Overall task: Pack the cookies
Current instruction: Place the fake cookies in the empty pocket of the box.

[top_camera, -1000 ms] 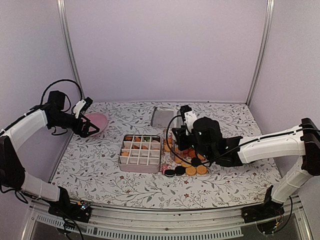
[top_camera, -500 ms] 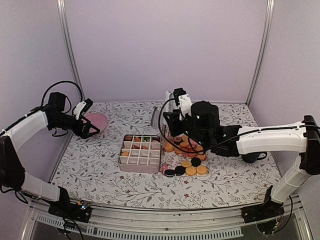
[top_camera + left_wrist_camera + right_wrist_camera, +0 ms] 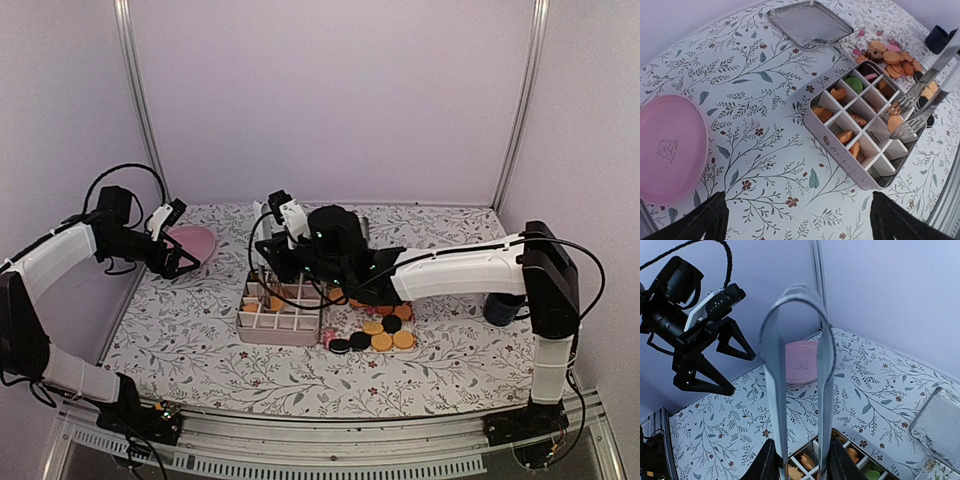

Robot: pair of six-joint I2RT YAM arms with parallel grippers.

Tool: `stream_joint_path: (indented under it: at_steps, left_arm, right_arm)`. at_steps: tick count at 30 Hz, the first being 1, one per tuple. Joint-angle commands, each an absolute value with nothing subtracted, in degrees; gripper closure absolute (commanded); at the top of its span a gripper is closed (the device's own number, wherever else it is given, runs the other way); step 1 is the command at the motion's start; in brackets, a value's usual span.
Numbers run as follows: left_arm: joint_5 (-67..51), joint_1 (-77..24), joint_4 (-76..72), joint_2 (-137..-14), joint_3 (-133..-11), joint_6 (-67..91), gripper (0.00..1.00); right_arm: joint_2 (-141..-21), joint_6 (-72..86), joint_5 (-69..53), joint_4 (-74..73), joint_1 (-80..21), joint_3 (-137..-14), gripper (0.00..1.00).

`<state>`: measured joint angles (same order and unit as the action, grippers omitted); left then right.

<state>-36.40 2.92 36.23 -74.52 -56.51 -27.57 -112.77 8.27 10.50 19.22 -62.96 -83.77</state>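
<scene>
When I checked the top cam, the right gripper (image 3: 282, 242) was clamped on metal tongs (image 3: 264, 272) over the divided box (image 3: 280, 327), with loose cookies (image 3: 381, 337) at its 3 o'clock. Left wrist cam: the left gripper (image 3: 799, 197) gaped wide, pink plate (image 3: 670, 147) at 9 o'clock. Right wrist cam: the tong tips sat low over the box cells.

Soft, even, faintly lilac light is filling all three views, and shadows on the worktop (image 3: 200, 330) are lying faint and blurred at their edges. In the left wrist view the lens is bending the worktop's far edge into a curve at 11 o'clock. There the metal lid (image 3: 810, 22) at 12 o'clock is giving off a dull sheen. The fingers (image 3: 705, 222) of the left claw (image 3: 797, 205) are showing as unlit black wedges at 7 and 5 o'clock. In the right wrist view the tongs (image 3: 774, 390) are looming close and slightly soft, their blades reflecting pale grey-blue.
</scene>
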Motion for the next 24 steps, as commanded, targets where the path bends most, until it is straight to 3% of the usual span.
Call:
stream_joint_path:
  at_steps: [1, 9, 15, 24]
  left_arm:
    - [-36.73, 3.30, 36.04, -73.39, -55.93, -27.49, 0.01]
    - [-36.30, 3.25, 36.08, -73.34, -55.89, -27.60, 0.01]
    - [-36.14, 3.23, 36.25, -72.83, -55.95, -27.86, 0.01]
    - [-37.21, 3.25, 36.39, -72.63, -55.59, -27.58, 0.01]
  right_arm:
    - [-116.32, 8.23, 7.91, 20.70, -63.19, -88.25, 1.00]
    - [-119.29, 7.82, 7.13, 20.94, -63.16, -89.73, 0.99]
    - [-119.72, 7.76, 7.27, 21.01, -63.21, -89.74, 0.76]
    - [-117.15, 5.62, 9.10, 21.01, -63.18, -89.60, 0.69]
